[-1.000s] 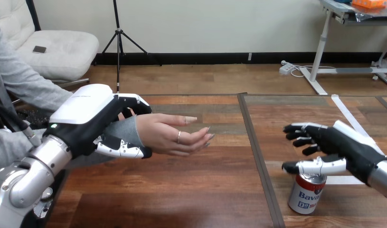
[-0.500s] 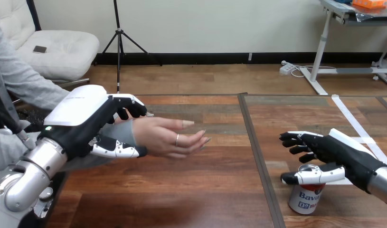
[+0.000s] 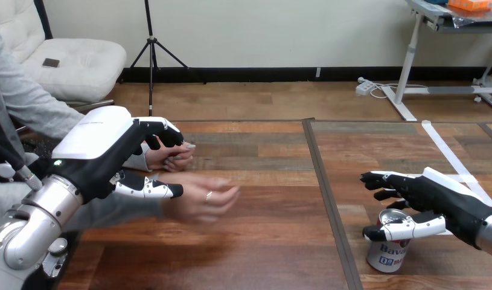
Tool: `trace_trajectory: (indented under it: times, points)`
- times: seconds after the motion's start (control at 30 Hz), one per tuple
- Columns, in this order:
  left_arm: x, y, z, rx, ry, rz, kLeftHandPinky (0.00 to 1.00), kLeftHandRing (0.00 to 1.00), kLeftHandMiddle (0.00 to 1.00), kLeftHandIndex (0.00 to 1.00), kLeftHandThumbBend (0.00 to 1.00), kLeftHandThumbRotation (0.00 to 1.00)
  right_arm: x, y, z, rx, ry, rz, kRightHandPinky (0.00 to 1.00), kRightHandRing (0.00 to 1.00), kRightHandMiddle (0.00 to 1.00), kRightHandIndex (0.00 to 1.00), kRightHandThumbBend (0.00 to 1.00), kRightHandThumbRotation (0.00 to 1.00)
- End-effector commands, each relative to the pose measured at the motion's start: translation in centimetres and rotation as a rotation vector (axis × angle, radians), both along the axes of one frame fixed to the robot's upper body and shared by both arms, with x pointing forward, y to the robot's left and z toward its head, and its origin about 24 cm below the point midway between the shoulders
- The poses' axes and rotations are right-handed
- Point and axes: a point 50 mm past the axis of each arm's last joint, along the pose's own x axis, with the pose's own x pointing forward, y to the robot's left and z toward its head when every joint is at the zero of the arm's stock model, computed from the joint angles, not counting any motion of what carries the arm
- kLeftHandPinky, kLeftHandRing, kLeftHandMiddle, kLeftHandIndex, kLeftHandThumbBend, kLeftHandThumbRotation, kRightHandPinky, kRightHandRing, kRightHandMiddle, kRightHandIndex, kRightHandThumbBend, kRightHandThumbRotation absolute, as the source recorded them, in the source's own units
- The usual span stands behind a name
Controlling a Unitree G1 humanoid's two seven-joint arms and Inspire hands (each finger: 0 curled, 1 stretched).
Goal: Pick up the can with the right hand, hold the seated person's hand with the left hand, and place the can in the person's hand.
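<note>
Hovering over the can (image 3: 387, 251), your right robot hand (image 3: 433, 196) is spread; your left robot hand (image 3: 104, 151) gapes beside the person's nearer hand (image 3: 201, 198).

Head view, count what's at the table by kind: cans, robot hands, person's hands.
can: 1
robot hands: 2, left hand and right hand
person's hands: 2
total: 5

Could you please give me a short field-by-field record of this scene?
can: upright on the table, right side
right hand: open, over the can's top, not closed round it
left hand: beside the person's hands
person's nearer hand: right of the left hand, empty
person's farther hand: behind the left hand
hold on person: cannot tell
</note>
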Motion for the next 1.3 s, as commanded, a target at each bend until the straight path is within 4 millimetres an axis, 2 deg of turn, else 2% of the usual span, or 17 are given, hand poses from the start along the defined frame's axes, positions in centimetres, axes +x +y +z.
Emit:
trace_trajectory:
  times: [0.0, 0.37, 0.67, 1.27]
  points:
    - [0.31, -0.11, 2.27, -0.016, -0.098, -0.009, 0.55, 0.66, 0.68, 0.67, 0.72, 0.24, 0.54, -0.18, 2.64, -0.036, -0.087, 0.019, 0.80, 0.89, 0.93, 0.93, 1.00, 0.42]
    - [0.36, -0.11, 2.26, -0.010, -0.088, -0.008, 0.57, 0.67, 0.70, 0.68, 0.72, 0.24, 0.05, -0.19, 2.37, -0.022, -0.075, 0.019, 0.83, 0.91, 0.94, 0.94, 1.00, 0.38]
    - [0.41, -0.06, 2.22, -0.001, -0.085, -0.006, 0.57, 0.68, 0.70, 0.68, 0.73, 0.26, -0.16, -0.22, 2.32, -0.051, -0.072, 0.010, 0.81, 0.89, 0.93, 0.94, 1.00, 0.33]
    - [0.40, -0.07, 2.30, -0.004, -0.085, -0.001, 0.57, 0.68, 0.70, 0.67, 0.74, 0.25, -0.37, -0.18, 2.75, -0.092, -0.096, 0.010, 0.76, 0.84, 0.88, 0.89, 1.00, 0.18]
